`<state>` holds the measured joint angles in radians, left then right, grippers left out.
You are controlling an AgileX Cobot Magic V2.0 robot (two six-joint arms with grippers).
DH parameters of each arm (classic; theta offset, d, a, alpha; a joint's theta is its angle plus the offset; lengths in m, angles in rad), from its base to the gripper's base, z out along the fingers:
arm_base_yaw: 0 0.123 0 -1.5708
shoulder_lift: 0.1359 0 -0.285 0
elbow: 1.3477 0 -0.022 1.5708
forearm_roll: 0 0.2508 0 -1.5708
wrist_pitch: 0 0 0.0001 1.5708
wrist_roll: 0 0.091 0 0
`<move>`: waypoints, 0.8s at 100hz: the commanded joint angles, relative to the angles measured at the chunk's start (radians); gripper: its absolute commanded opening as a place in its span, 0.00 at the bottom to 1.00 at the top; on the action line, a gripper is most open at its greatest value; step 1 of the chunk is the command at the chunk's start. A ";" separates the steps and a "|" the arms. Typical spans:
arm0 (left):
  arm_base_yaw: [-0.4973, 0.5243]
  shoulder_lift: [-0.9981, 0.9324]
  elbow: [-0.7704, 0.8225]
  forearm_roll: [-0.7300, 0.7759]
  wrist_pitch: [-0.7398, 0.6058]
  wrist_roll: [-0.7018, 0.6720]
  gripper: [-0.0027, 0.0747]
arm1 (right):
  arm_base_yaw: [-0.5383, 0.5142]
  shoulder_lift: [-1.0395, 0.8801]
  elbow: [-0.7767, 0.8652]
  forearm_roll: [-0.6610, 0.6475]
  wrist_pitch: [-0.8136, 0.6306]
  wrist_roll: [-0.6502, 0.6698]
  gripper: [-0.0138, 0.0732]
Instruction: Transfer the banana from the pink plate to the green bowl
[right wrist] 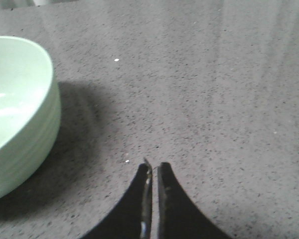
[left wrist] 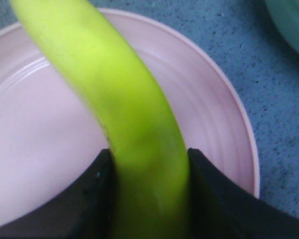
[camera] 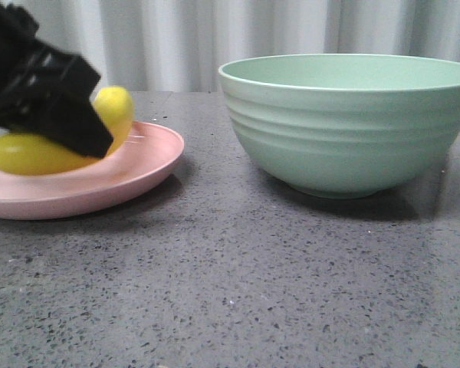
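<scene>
**A:** Where is your banana [left wrist: 124,99] right now?

**B:** It sits over the pink plate [camera: 149,157], on the left side of the desk [camera: 230,291]. Your left gripper [left wrist: 149,194] pinches it across its width, one finger [left wrist: 89,199] on each flank. In the left wrist view its long axis runs straight away from the gripper, curving off at the far end.

**A:** And where do you take it?

**B:** The green bowl [camera: 353,130] stands to the right of the plate, apart from it, and its rim is much higher than the plate's. So, as I judge it, you lift first, then carry rightward over the rim. I cannot tell whether the banana is touching the plate or just clear of it.

**A:** Could your other arm help?

**B:** Your right gripper [right wrist: 153,172] hangs over bare desk beside the bowl, fingers pressed together and holding nothing. The left is the one on the fruit.
</scene>
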<state>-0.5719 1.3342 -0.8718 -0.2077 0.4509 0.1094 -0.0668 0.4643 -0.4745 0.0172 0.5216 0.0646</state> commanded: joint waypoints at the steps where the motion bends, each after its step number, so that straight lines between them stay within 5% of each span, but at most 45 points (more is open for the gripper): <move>1: -0.023 -0.053 -0.081 -0.007 -0.014 0.008 0.01 | 0.036 0.014 -0.072 0.001 0.004 -0.001 0.09; 19: -0.124 -0.100 -0.163 -0.007 -0.008 0.010 0.01 | 0.158 0.058 -0.189 0.053 0.073 -0.001 0.13; 45: -0.279 -0.105 -0.198 -0.007 -0.021 0.039 0.01 | 0.353 0.206 -0.323 0.194 0.014 -0.001 0.59; 80: -0.380 -0.062 -0.198 -0.009 -0.035 0.039 0.01 | 0.520 0.546 -0.451 0.317 -0.164 -0.001 0.60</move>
<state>-0.9286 1.2867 -1.0329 -0.2077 0.4917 0.1475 0.4337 0.9498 -0.8726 0.3141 0.4724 0.0646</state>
